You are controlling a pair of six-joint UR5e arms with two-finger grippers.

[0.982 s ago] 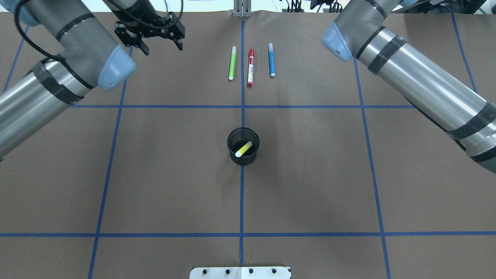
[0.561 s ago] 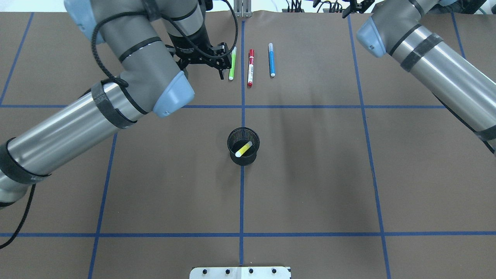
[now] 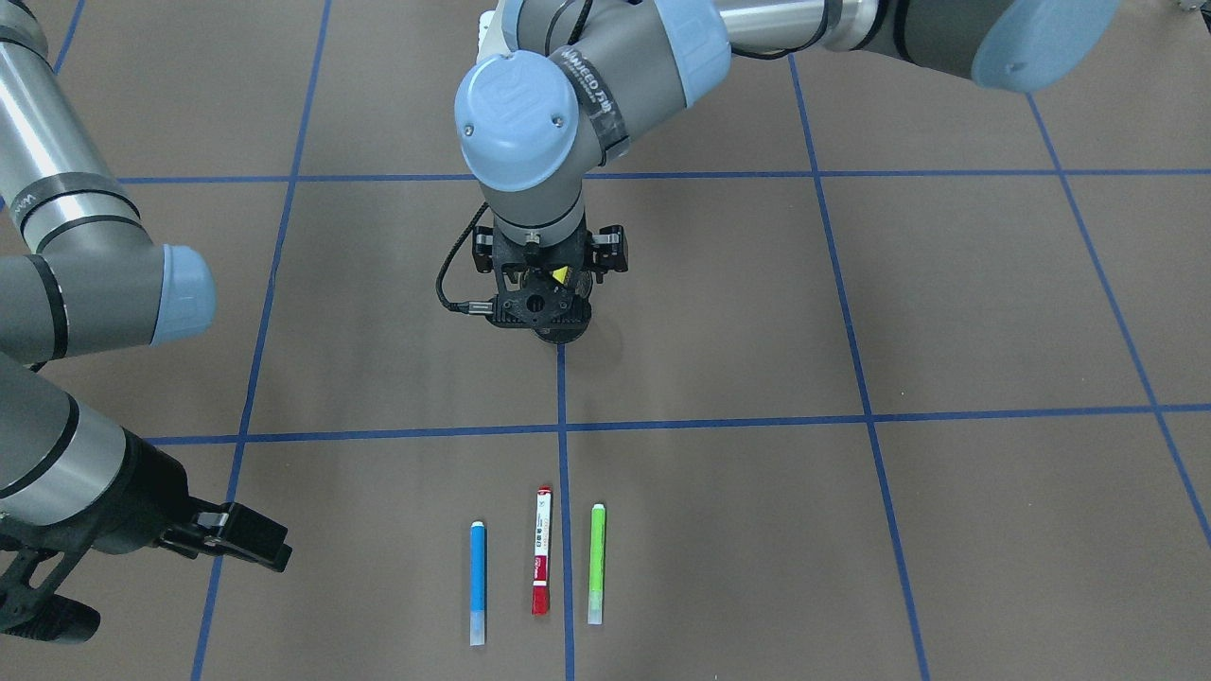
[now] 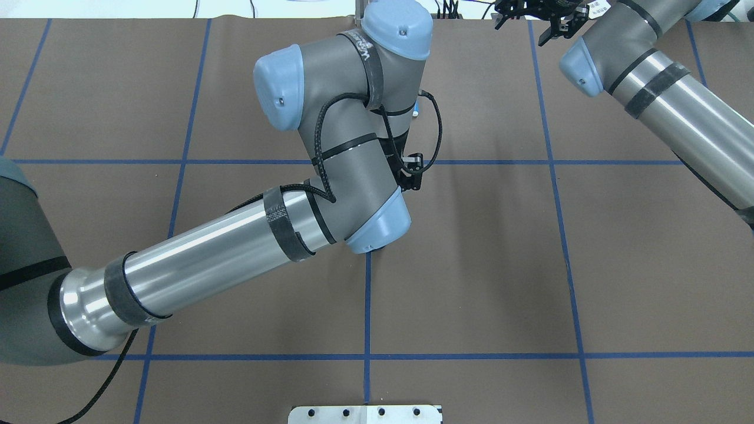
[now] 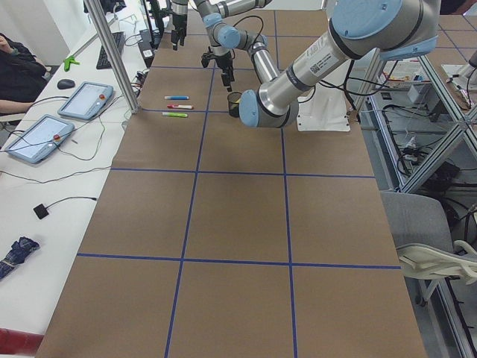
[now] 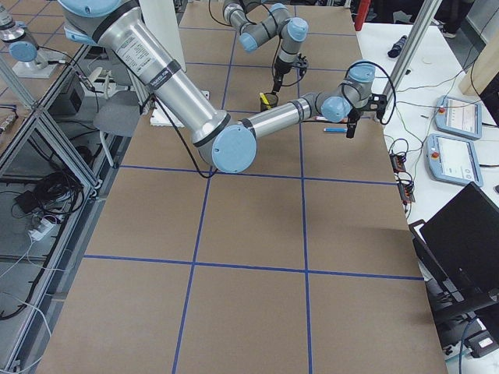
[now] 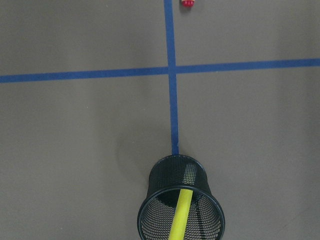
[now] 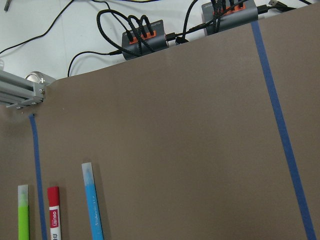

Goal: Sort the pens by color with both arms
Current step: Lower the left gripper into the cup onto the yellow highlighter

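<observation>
Left gripper [image 3: 546, 308]: pointing straight down, directly over the black mesh cup [image 7: 170, 172]. Its fingers are spread apart.

Cup: round wire mesh, open top, sitting on a blue tape line. Inside is one yellow pen [image 7: 181, 212], a smooth round barrel leaning against the wall.

Right gripper [image 3: 180, 596]: fingers spread wide, nothing between them, held up near the table's far edge.

The other three pens lie flat on the table [image 3: 851, 284], beyond the left gripper on the side away from the robot's base. They are parallel, side by side and not touching.
- blue pen [image 3: 478, 577]: nearest the right gripper, glossy barrel with a pale frosted end.
- red pen [image 3: 541, 558]: in the middle, just beside the tape line. It has a white printed label, print too small to read.
- green pen [image 3: 596, 563]: farthest from the right gripper, also with a pale end.

Table cover is matte brown, paper-like, with a blue tape grid. There's grey lettering on the left wrist band, only partly visible and not readable.
</observation>
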